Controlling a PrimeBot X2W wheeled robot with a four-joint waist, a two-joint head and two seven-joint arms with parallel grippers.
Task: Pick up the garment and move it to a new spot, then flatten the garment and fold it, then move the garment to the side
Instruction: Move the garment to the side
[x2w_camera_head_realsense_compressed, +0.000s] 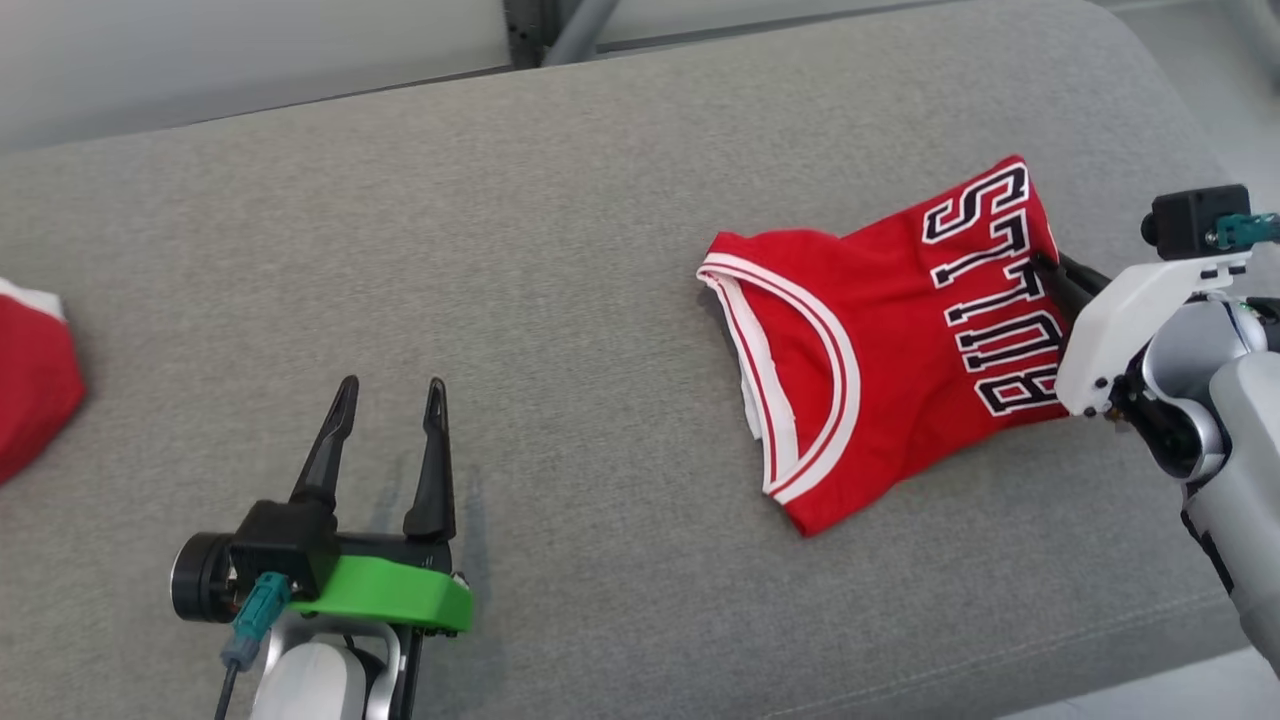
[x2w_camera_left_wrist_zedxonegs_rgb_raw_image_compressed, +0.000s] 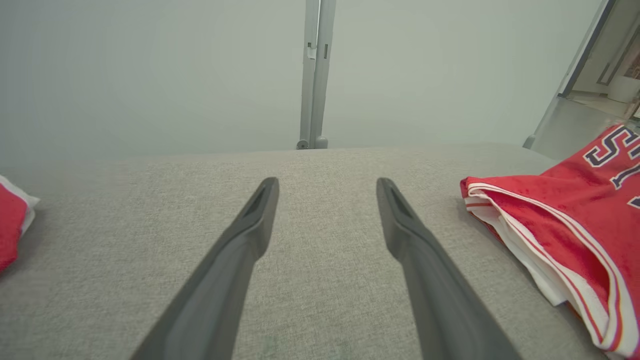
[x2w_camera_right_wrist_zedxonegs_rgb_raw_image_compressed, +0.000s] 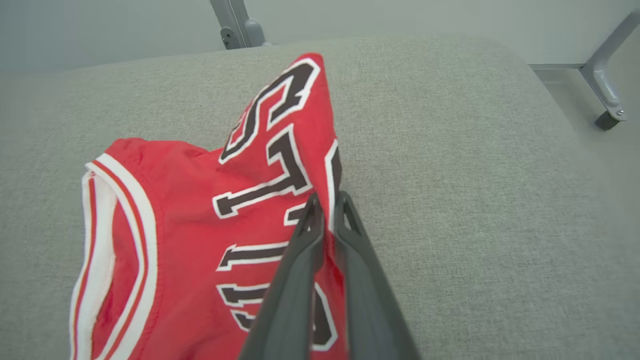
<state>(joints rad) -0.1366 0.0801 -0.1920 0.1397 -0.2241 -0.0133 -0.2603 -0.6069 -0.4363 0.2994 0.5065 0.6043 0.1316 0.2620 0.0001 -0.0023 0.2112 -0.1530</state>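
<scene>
The red jersey (x2w_camera_head_realsense_compressed: 880, 340) lies folded toward the grey cushion's (x2w_camera_head_realsense_compressed: 560, 250) right end. From that end the right gripper (x2w_camera_right_wrist_zedxonegs_rgb_raw_image_compressed: 327, 202) reaches in low, fingers pinched on the jersey's lettered edge. Over the cushion's left half the left gripper (x2w_camera_head_realsense_compressed: 392, 385) points forward, fingers spread, empty

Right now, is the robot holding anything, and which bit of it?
Yes: the right gripper pinches the red basketball jersey by its edge beside the black letters. The left gripper is open, empty.

Left pincer (x2w_camera_head_realsense_compressed: 392, 388) — dark tapered fingers (x2w_camera_head_realsense_compressed: 322, 455), green collar (x2w_camera_head_realsense_compressed: 400, 592), teal plug (x2w_camera_head_realsense_compressed: 255, 612).
</scene>
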